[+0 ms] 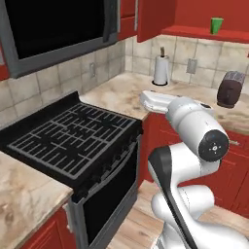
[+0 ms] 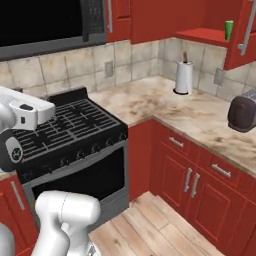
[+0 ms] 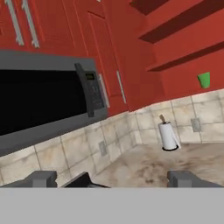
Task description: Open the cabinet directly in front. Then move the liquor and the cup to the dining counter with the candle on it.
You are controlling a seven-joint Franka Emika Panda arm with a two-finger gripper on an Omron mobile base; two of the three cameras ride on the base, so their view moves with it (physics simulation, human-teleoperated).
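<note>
Gripper [image 3: 112, 178] standing wide open, gripping nothing, hovering above stove [image 1: 68, 133] edge. Free air lying ahead over marble worktop [image 1: 121, 95]. Paper-towel roll [image 3: 168, 135] sitting near corner, toaster [image 2: 243, 113] farther right. Cabinet [image 3: 183, 48] hanging open, shelves exposed. Cup [image 3: 204, 80] sitting on lowest shelf, near front lip. Microwave [image 3: 43, 103] panel writing showing too blurred to read.

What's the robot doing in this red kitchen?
It's fetching things from the wall cabinet, whose doors already stand open. The green cup sits on the cabinet's bottom shelf, above the corner counter with the paper-towel roll and the toaster. The robot's fingers are spread wide and hold nothing, far short of the cup. The stove is beside the arm. The bottle can't be seen.
</note>
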